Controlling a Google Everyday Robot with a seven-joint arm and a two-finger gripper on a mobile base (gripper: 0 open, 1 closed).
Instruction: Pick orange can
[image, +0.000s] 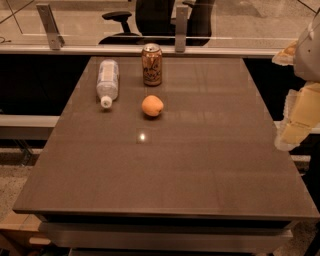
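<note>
Standing upright near the far edge of the table, a little left of its middle, the orange can looked easy to reach. Its silver top faced up and its sides were bare all round, so a grip from the side or from above seemed possible. A clear plastic bottle lay on its side to the can's left, white cap pointing toward the near edge, close by but apart from it. A round orange fruit sat just nearer than the can, also not touching it. I judged it the likeliest thing to be bumped if the arm came straight in from the near side. The gripper hung off the table's right edge, about midway along it and well apart from the can. It was spread wide open. From that I thought the reach had not begun. Beyond the far edge an office chair showed behind a glass pane.
</note>
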